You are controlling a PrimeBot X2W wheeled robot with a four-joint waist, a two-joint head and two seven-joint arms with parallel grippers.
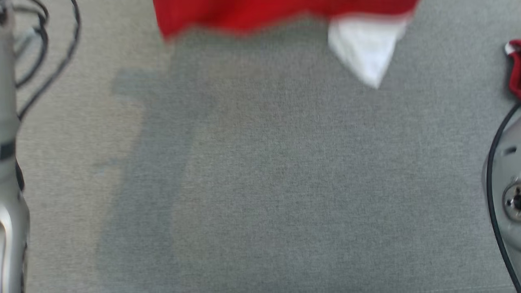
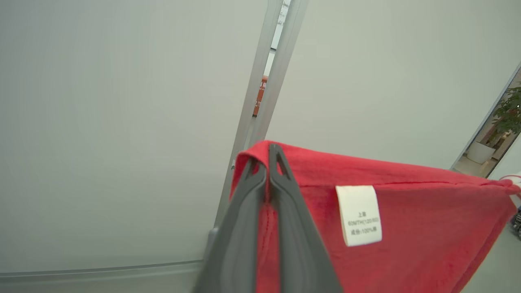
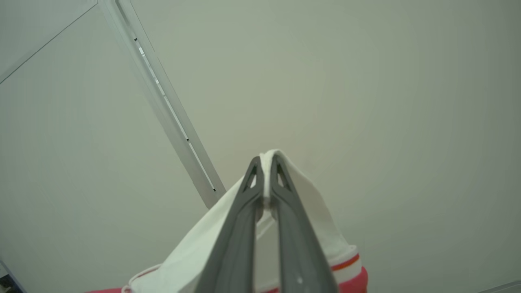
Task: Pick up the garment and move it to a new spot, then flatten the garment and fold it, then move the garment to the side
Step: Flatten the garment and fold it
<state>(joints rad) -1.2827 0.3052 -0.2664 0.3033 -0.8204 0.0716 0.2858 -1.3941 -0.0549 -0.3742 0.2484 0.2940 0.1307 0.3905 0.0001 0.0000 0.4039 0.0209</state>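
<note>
The garment [image 1: 252, 14] is a red top of soft, fleecy cloth with a white sleeve [image 1: 366, 44]. It hangs spread wide over the far edge of the grey surface [image 1: 260, 183], blurred in the head view. The white sleeve droops in a point toward the surface at the right end. A white care label [image 2: 359, 215] with small print sits just under the top seam. The left hand [image 2: 268, 162] pinches the red corner. The right hand [image 3: 266, 169] pinches the white cloth, whose trim next to the red carries an orange stripe [image 3: 346, 262].
</note>
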